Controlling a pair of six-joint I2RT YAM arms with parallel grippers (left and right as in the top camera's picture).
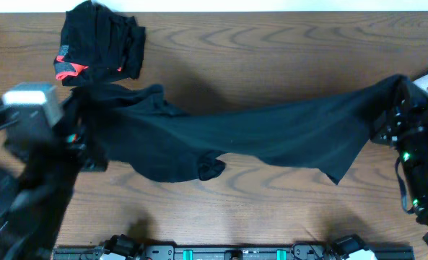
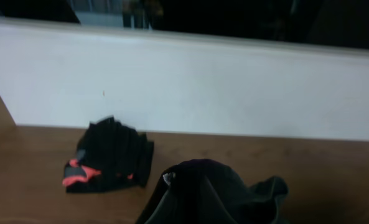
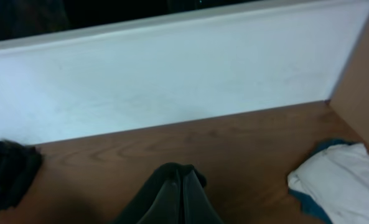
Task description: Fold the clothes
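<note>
We hold the long black cloth [image 1: 271, 137] stretched across the table [image 1: 271, 50]. One end is pinched tight in our left gripper [image 1: 82, 112], the other in our right gripper [image 1: 395, 108]. A folded black-and-red pile [image 1: 98, 43] sits just behind the left end. A white cloth [image 3: 333, 177] lies near the right.

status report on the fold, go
Left gripper, right gripper: both shut on long black garment, stretched between them. Folded coral-trim garment at back left. White cloth far right, nothing blocking.
</note>
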